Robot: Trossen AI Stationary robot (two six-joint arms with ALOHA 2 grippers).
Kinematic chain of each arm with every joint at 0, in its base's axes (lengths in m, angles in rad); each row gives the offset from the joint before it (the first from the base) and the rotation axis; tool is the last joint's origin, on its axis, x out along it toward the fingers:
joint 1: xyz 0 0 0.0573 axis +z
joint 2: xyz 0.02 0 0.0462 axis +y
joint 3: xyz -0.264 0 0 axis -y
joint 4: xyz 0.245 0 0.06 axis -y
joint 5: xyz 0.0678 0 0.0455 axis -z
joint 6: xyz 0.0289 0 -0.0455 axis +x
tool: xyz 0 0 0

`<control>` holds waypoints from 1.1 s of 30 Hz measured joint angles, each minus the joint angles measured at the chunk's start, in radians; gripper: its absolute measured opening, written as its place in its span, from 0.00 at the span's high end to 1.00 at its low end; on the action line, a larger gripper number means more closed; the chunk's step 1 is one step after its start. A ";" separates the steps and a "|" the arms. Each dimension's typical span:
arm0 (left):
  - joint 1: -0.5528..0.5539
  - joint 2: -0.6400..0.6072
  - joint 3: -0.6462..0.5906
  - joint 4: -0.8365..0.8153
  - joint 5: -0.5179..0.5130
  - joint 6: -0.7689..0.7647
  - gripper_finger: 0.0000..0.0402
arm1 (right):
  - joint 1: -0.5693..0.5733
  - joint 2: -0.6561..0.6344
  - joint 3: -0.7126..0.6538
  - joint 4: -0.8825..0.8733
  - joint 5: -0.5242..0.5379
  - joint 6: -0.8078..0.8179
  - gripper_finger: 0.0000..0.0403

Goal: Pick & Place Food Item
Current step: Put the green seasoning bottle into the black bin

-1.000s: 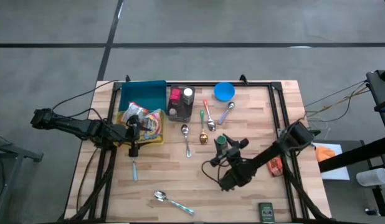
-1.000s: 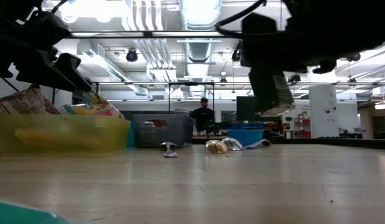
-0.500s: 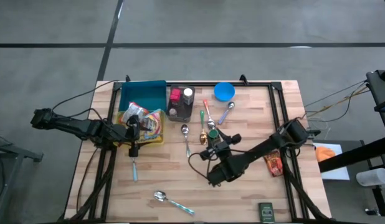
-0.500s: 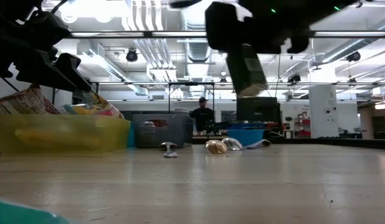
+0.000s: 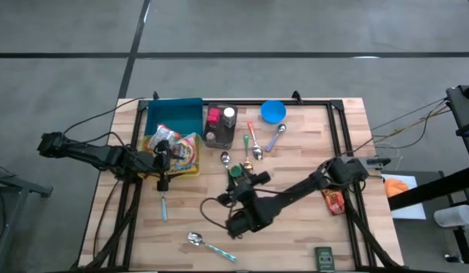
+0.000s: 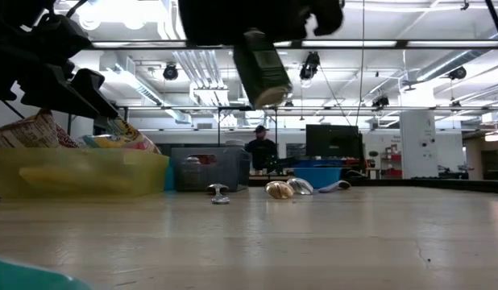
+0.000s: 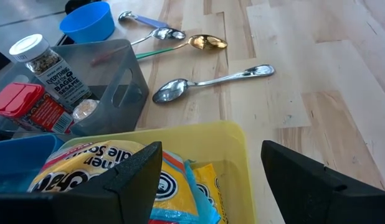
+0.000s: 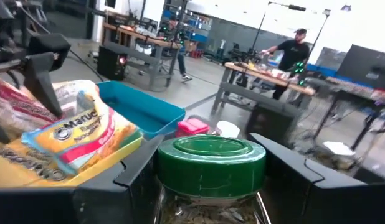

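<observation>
Gripping a glass jar with a green lid [image 8: 211, 163] between its two fingers, the right gripper [image 5: 236, 176] hangs above the middle of the desk [image 5: 295, 231], with its arm stretched in from the right edge. The jaws stand part-way open, closed against the jar's sides just under the lid, and the jar sits upright in them. From table height the jar shows in the air, clear of the wooden top.

At the left edge the left gripper [image 5: 165, 157] hovers over the yellow tray [image 7: 199, 138], its fingers spread wide with nothing between them. Packets of snack food [image 7: 86, 171] lie in the tray. Next to the tray, toward the far edge, sits a teal bin [image 5: 174, 115].

Just beside the tray on its right stands a grey caddy [image 7: 114, 74] holding a white-capped seasoning bottle [image 7: 49, 70] and a red-topped container [image 7: 30, 106]. Near the far edge sits a blue bowl [image 5: 273, 111]. Between the caddy and the bowl several spoons lie on the wood, among them a gold spoon [image 7: 208, 42] and a silver spoon [image 7: 211, 81]. Another spoon with a teal handle [image 5: 210, 245] lies near the front edge, and a dark green tin [image 5: 323, 258] rests at the front right corner. An orange packet [image 5: 335, 202] lies near the right edge, beside the right arm.
</observation>
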 joint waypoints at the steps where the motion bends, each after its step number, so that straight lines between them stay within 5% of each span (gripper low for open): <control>1: 0.000 0.000 0.000 0.000 0.000 0.000 0.32 | -0.007 0.012 0.031 0.001 0.001 -0.035 0.47; 5: 0.000 0.000 0.000 0.000 0.000 0.000 0.32 | -0.045 0.057 0.142 0.001 -0.022 -0.186 0.47; 13: 0.000 0.000 0.000 0.000 0.000 0.000 0.32 | -0.166 0.056 0.257 0.015 -0.253 -0.453 0.47; 33: 0.000 0.000 0.000 0.000 0.000 0.002 0.32 | -0.302 0.030 0.264 -0.008 -0.329 -0.643 0.47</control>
